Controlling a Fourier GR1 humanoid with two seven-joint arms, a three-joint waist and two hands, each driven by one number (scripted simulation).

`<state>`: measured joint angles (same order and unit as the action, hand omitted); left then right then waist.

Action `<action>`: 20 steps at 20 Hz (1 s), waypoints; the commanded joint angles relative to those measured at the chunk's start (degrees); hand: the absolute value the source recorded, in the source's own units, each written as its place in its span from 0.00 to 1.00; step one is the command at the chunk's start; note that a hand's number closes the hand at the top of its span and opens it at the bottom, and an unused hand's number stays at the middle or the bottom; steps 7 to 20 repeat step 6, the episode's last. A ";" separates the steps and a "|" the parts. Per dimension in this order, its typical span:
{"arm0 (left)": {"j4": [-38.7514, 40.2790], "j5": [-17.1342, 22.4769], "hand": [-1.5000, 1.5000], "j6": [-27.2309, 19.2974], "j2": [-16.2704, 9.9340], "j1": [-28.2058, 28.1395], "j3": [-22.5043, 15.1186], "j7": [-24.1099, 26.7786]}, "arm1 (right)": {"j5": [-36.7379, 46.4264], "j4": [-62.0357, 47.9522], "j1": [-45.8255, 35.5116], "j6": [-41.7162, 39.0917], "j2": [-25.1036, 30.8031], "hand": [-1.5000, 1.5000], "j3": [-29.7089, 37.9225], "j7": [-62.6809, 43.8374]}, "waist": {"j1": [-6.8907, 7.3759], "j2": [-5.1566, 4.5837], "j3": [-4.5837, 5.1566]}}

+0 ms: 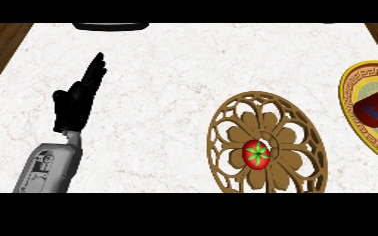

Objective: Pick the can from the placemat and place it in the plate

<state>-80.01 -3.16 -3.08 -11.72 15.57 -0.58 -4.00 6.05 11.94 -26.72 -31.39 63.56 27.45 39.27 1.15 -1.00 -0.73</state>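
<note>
A red tomato (256, 154) with a green star on its top stands at the centre of a round brown openwork placemat (266, 142) at the lower right of the white marble counter. A placemat (353, 90) with a gold rim and a dark red and blue can on it lies at the right edge, partly cut off by the frame. My left hand (76, 100) rests open at the left, fingers straight and pointing away, well apart from the can. No right hand shows in the view.
A dark flat object (111, 26) lies at the counter's far edge, upper left. Brown wood shows beyond the counter at the top left corner (13, 37) and the top right corner.
</note>
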 commanded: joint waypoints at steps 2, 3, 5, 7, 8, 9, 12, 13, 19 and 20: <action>-0.89 -0.09 0.50 -0.25 0.68 -0.88 -0.52 -0.53 | -0.70 -0.41 2.25 -7.66 0.64 0.00 0.48 6.33 | 0.41 0.02 -0.21; -0.71 0.02 0.50 0.62 -0.01 -1.01 -0.55 -0.69 | -1.30 -0.45 2.78 -8.98 0.30 0.00 0.84 7.06 | -0.01 0.16 -0.14; -0.88 0.77 0.50 1.13 0.13 -0.33 -0.29 -0.45 | -1.55 -0.40 1.52 -7.52 0.98 0.00 1.03 4.26 | 0.99 -0.13 -0.24; -0.91 -0.28 0.50 -0.15 0.35 -0.31 -0.34 0.29 | -1.56 -0.38 2.29 -8.78 1.67 0.00 0.92 4.43 | 0.44 -0.04 -0.20; -0.91 -0.28 0.50 -0.15 0.35 -0.31 -0.34 0.29 | -1.56 -0.38 2.29 -8.78 1.67 0.00 0.92 4.43 | 0.44 -0.04 -0.20; -0.91 -0.28 0.50 -0.15 0.35 -0.31 -0.34 0.29 | -1.56 -0.38 2.29 -8.78 1.67 0.00 0.92 4.43 | 0.44 -0.04 -0.20; -0.91 -0.28 0.50 -0.15 0.35 -0.31 -0.34 0.29 | -1.56 -0.38 2.29 -8.78 1.67 0.00 0.92 4.43 | 0.44 -0.04 -0.20; -0.91 -0.28 0.50 -0.15 0.35 -0.31 -0.34 0.29 | -1.56 -0.38 2.29 -8.78 1.67 0.00 0.92 4.43 | 0.44 -0.04 -0.20; -0.91 -0.28 0.50 -0.15 0.35 -0.31 -0.34 0.29 | -1.56 -0.38 2.29 -8.78 1.67 0.00 0.92 4.43 | 0.44 -0.04 -0.20; -0.91 -0.28 0.50 -0.15 0.35 -0.31 -0.34 0.29 | -1.56 -0.38 2.29 -8.78 1.67 0.00 0.92 4.43 | 0.44 -0.04 -0.20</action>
